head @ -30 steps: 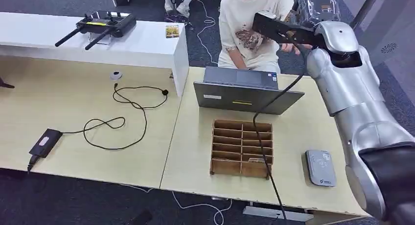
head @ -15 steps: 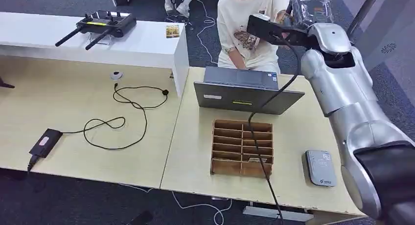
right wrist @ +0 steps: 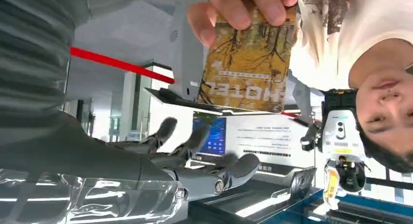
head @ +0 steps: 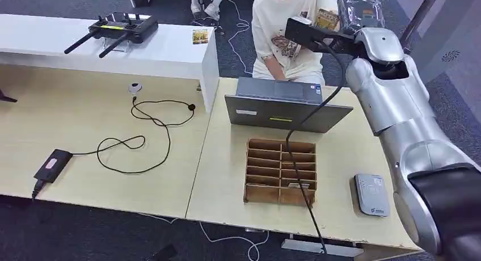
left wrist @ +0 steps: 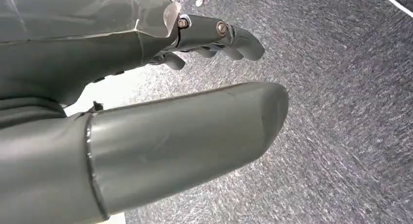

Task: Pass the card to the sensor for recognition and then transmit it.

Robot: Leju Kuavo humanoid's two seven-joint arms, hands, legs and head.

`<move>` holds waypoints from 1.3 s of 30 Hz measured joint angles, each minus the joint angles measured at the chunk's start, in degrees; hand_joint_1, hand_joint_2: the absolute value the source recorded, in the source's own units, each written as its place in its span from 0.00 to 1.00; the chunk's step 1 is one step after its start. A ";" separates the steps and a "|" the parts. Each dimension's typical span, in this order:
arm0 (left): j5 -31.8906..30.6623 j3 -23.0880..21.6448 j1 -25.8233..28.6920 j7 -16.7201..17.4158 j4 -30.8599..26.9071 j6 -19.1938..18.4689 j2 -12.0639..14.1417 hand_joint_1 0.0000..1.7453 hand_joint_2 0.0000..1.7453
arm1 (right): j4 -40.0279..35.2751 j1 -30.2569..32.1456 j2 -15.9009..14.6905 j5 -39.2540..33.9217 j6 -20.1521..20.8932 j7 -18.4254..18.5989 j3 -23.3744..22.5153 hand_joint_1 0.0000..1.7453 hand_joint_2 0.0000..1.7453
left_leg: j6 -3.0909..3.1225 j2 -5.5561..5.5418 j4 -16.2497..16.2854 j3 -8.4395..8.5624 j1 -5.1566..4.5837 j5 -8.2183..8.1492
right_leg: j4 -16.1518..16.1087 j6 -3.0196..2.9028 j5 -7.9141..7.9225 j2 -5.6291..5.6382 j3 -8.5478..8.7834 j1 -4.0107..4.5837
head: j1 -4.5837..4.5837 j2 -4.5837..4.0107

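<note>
Held up by person's fingers (right wrist: 253, 9), card (right wrist: 248, 68), long axis vertical

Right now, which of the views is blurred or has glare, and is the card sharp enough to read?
Head view: even light, sharp. Right wrist view: upside down; the card in the person's hand is sharp, "HOTEL" readable; bright backlight behind. Left wrist view: the left hand is close and soft.

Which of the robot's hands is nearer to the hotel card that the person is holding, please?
Right. The right hand is raised, open, just beside the card, not touching it. The left hand hangs low over the carpet, away from the desk.
</note>
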 joint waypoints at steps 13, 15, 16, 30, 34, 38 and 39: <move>-0.02 0.02 0.00 -0.02 0.00 0.00 0.02 0.00 0.00 | 0.20 0.03 0.00 -2.85 -1.73 -1.27 -0.46 0.00 1.00 | 0.00 0.00 0.01 0.00 0.00 0.00 | 0.00 0.02 0.02 0.00 -0.01 0.00 | 0.02 0.00; -0.09 0.02 0.00 -0.09 0.00 0.00 0.00 0.00 0.00 | -0.37 0.49 0.00 -8.01 -7.80 -4.95 -2.61 0.00 1.00 | 0.00 -0.01 0.01 0.00 0.00 0.00 | 0.00 0.02 0.02 -0.01 -0.02 0.00 | 0.02 0.00; -0.11 0.02 0.01 -0.11 0.00 0.02 0.00 0.00 0.00 | -0.72 0.75 0.00 -11.13 -11.87 -7.37 -3.97 0.00 1.00 | 0.00 -0.01 0.02 0.00 0.00 0.00 | 0.00 0.02 0.02 -0.01 -0.02 0.00 | 0.00 0.00; -0.41 1.75 0.11 -0.61 0.00 0.87 -0.29 0.00 0.00 | -20.70 18.18 0.00 -65.76 -7.84 -30.69 -29.46 0.00 1.00 | 0.01 -0.05 0.05 -0.03 -0.01 0.00 | -0.03 0.03 0.03 -0.03 -0.02 -0.01 | 0.00 0.02; -0.17 2.97 0.44 -0.77 0.00 1.38 -0.26 0.00 0.00 | -31.62 27.49 -1.25 -81.25 1.01 -29.51 -30.32 0.00 1.00 | 0.01 -0.05 0.04 -0.04 0.00 -0.01 | -0.04 0.03 0.02 -0.04 -0.09 0.01 | 0.00 0.00; -0.20 4.13 0.95 -0.66 0.00 1.42 -0.26 0.00 0.00 | -44.11 38.72 -3.06 -91.87 12.23 -27.93 -30.36 0.00 1.00 | 0.01 -0.12 0.01 -0.11 0.02 -0.04 | -0.04 0.06 -0.04 -0.10 -0.11 0.03 | 0.02 0.00; -0.17 4.37 1.06 -0.55 0.00 1.44 -0.26 0.00 0.00 | -47.10 41.63 -3.28 -91.22 12.81 -28.08 -30.36 0.00 1.00 | 0.00 -0.11 0.01 -0.12 0.02 -0.05 | -0.04 0.06 -0.05 -0.10 -0.11 0.02 | 0.00 0.02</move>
